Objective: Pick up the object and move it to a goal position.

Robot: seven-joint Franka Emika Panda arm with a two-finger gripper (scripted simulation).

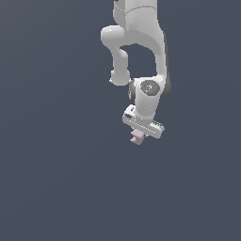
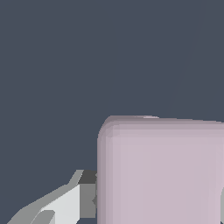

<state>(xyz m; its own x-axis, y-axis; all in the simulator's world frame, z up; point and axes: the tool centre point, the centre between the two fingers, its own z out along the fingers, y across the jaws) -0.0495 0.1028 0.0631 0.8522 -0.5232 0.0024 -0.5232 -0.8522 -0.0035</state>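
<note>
The object (image 1: 137, 137) is a small pale pink-lilac chunk sticking out just below my white gripper (image 1: 139, 135) in the exterior view. The gripper hangs from the white arm in the upper middle of that view, tilted, and is shut on the object. The fingertips are hidden behind the hand body and the chunk. In the wrist view the object (image 2: 159, 170) fills the lower part as a large pink block with rounded edges, and one grey-white finger (image 2: 65, 203) presses against its side.
The flat dark blue-grey ground (image 1: 56, 179) fills the exterior view around the arm (image 1: 141, 28). No goal marker or other object shows in either view.
</note>
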